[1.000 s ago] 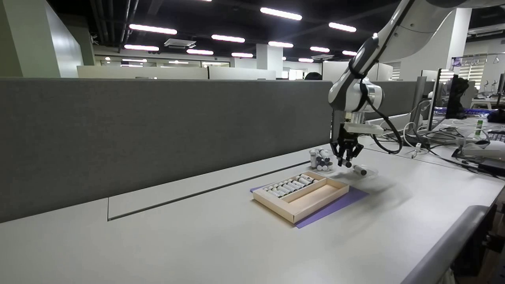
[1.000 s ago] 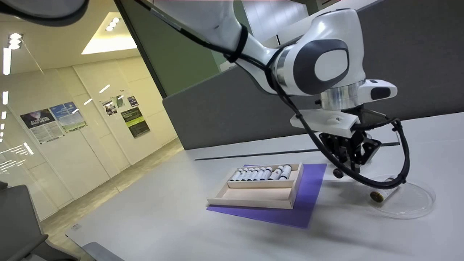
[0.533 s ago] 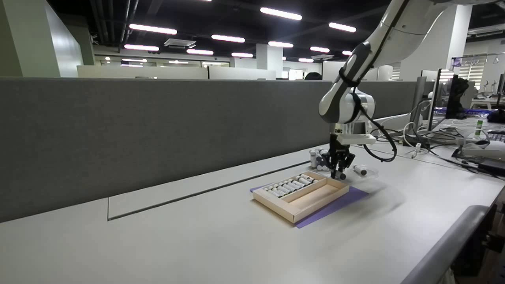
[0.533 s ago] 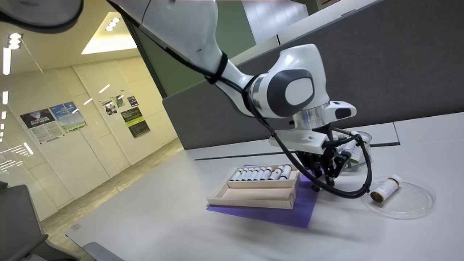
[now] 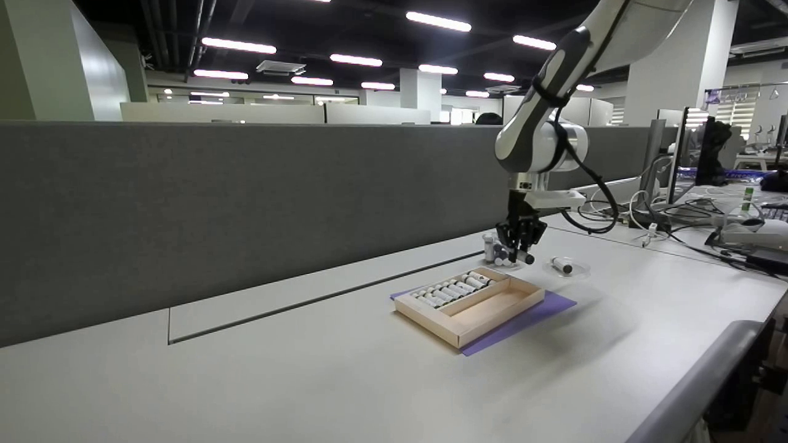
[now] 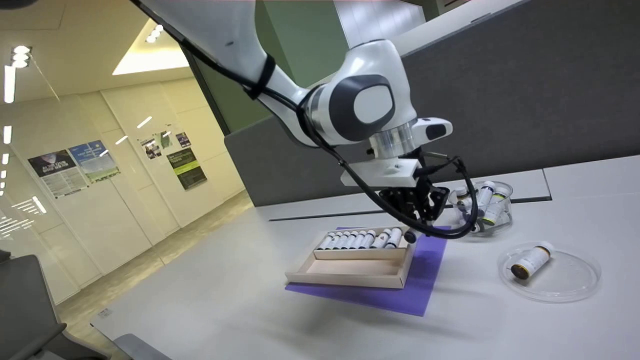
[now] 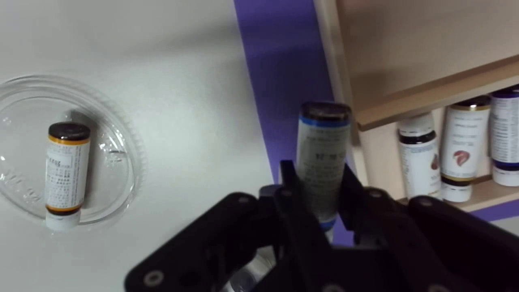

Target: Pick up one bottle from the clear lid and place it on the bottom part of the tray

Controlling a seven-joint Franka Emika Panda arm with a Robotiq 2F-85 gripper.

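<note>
A black two-fingered pincer [image 7: 319, 178] pinches a small cylindrical bottle with blue bands, a white label and a dark base [image 7: 323, 142], holding it above the white table [image 6: 225, 300]. The dark base juts past the fingertips; the cap end points back between the fingers. In the exterior views the bottle hangs just beside the end of the shallow rectangular tan wooden tray [image 6: 350, 280], which rests on a purple sheet [image 6: 424, 282]; how high it hangs is hard to tell.

Well apart from the tray, on the flat round clear plastic lid [image 7: 111, 178], lies a white-labelled bottle with orange bands [image 7: 67, 174].

The step in hand looks like the transfer: the pick appears done, the placing does not. A row of white-labelled bottles [image 6: 360, 240] lies on one side of the tray's thin wooden divider [image 6: 360, 254]; I take the plain tan compartment [image 6: 357, 266] on the other side to be the "bottom part", though a spot at the row's end cannot be ruled out.

The next move calls for carrying the bottle over the rim without knocking it, levelling it, lowering until it touches the floor, then parting the fingers gently, since a round body could roll.
</note>
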